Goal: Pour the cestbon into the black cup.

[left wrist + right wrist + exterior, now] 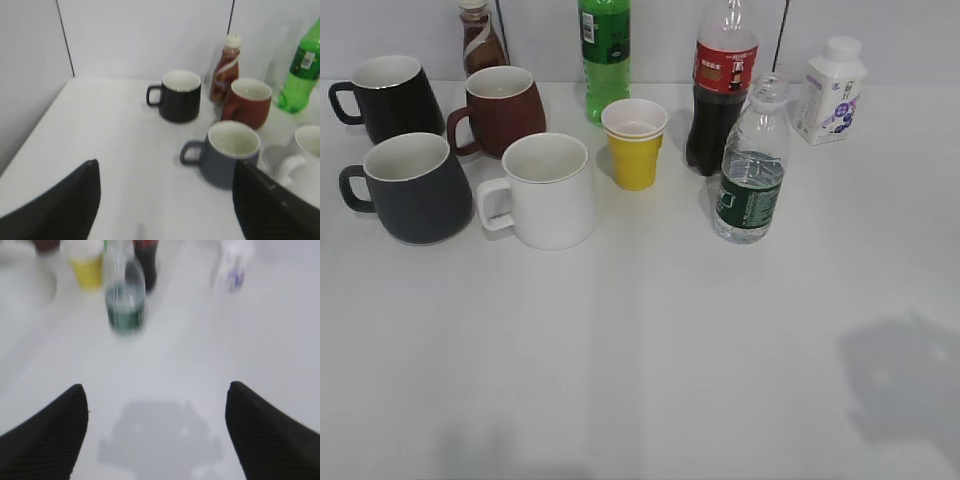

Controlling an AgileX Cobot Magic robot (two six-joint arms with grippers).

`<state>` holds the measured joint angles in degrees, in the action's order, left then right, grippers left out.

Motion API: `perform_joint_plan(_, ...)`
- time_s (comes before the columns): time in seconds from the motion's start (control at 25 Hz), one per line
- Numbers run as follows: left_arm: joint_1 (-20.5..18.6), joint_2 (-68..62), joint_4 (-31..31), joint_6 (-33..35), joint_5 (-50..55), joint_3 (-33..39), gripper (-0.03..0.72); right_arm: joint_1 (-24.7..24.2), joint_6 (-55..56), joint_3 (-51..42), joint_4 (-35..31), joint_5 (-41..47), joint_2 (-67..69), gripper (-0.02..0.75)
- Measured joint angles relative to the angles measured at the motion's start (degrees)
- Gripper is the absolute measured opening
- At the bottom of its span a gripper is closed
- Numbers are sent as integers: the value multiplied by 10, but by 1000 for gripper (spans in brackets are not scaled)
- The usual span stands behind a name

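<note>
The cestbon (752, 170), a clear ribbed bottle with a dark green label, stands upright right of centre, in front of the cola bottle (722, 85). It also shows blurred in the right wrist view (125, 295). The black cup (410, 187), a glossy black mug with white inside, stands back left, handle to the left; it also shows in the left wrist view (227, 152). My left gripper (165, 200) is open and empty, short of the cup. My right gripper (156, 427) is open and empty, well short of the bottle. Neither gripper shows in the exterior view.
A matte charcoal mug (388, 97), maroon mug (503, 108), white mug (548, 190), yellow paper cup (635, 143), green soda bottle (605, 55), brown sauce bottle (478, 38) and white milk bottle (834, 90) stand along the back. An arm's shadow (905, 385) lies front right.
</note>
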<state>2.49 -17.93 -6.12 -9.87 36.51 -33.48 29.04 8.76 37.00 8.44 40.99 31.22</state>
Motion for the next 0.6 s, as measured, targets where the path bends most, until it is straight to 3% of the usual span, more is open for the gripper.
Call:
perform_joint_plan(0.28,0,136,30,28,256,0,622,1,-36,-2,-32,241,-170,630)
perform_joint_plan(0.4,0,175,43,46,313,3,614,1,-41,-31,-43,264,-234,621)
perform_joint_plan(0.6,0,183,65,81,288,14,587,1,-52,-59,-47,258,-294,606)
